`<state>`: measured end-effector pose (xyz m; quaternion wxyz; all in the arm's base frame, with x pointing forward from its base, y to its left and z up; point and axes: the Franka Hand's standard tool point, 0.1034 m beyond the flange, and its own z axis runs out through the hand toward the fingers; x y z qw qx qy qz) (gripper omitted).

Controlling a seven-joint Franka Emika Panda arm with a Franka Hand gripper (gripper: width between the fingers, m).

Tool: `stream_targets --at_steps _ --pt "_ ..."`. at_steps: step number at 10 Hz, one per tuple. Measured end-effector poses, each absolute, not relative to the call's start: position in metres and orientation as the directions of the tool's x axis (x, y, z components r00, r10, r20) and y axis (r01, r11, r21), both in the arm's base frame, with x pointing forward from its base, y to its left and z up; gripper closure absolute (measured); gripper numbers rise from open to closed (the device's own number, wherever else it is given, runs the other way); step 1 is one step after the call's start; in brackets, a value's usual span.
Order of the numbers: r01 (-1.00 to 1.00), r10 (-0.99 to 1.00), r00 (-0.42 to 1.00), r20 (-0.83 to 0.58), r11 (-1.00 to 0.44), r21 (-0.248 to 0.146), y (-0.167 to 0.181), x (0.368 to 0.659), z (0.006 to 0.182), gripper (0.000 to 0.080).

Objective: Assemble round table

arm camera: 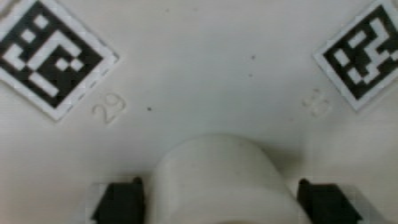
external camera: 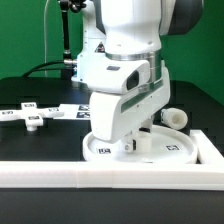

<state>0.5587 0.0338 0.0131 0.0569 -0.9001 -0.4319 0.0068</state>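
- At the exterior view's left, the flat cross-shaped base (external camera: 35, 113) lies on the dark bench (external camera: 25, 145), well apart from me and outside this step.
- In the middle, the disc (external camera: 95, 150) lies flat just behind the rail (external camera: 110, 178). I am low over it, wrist pointing straight down.
- My hand (arm camera: 221, 200) straddles the leg (arm camera: 221, 165). A dark pad (arm camera: 121, 202) stands at each flank of the white cylinder, with the jaws open only about as far as the leg is thick. Whether the pads press on it or merely flank it, I cannot tell.
- The relation that counts is this: the leg's long axis runs along my fingers, square to the disc. The disc's face fills the wrist view beyond the leg, with a tag (arm camera: 54, 60) to each side of the leg's end. So the target lies directly beneath me, not off to one side.
- I judge the coming move calls for opening the jaws and rising clear of the leg. Any tilt would likely spoil the seat.
- At the exterior view's right, a small round part (external camera: 175, 117) sits near the disc's rim. What it is, I cannot tell.
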Motion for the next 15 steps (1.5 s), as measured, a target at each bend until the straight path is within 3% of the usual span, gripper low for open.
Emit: stream_targets --at_steps 3,4,6,11,13,15 --pt "0.777 0.779 0.626 0.036 -0.62 -0.108 0.033 0.559 0.013 0.0336" --pt "0.777 0.779 0.626 0.036 -0.62 -0.108 0.033 0.559 0.013 0.0194" --pt "0.771 0.773 0.634 0.035 -0.627 -0.106 0.031 0.558 0.015 0.0159" --pt "0.58 0.58 0.814 0.022 -0.812 -0.069 0.015 0.519 0.063 0.015" --pt "0.395 0.394 0.919 0.024 -0.917 -0.055 0.039 0.494 0.063 0.015" --pt "0.407 0.406 0.913 0.031 -0.912 -0.052 0.045 0.491 0.059 0.015"
